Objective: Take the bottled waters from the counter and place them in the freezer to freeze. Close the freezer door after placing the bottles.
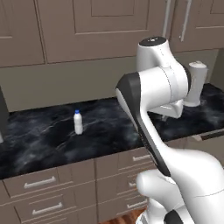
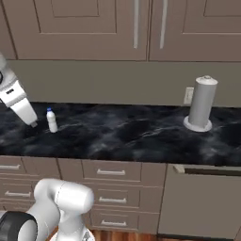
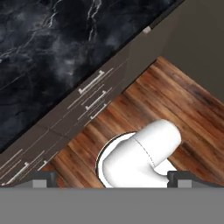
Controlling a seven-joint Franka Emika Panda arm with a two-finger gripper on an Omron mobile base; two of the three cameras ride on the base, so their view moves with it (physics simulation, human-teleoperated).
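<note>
Left base view shows one water bottle [image 1: 78,122] standing upright on the black bench [image 1: 39,140], well apart from the grey paper-towel holder [image 1: 194,83] at the far right. In the hand view the pincer [image 3: 111,178] has its tips spread wide with nothing between them, and it looks down over the bench edge at the drawers [image 3: 94,94] and wooden floor [image 3: 175,105]. To do the pickup well, I judge the hand should swing over the bottle, straddle its body below the cap, then close.

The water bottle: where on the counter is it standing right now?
The bottle stands upright on the black counter, left of the arm in the left base view, far from the grey cylinder at the right.
</note>
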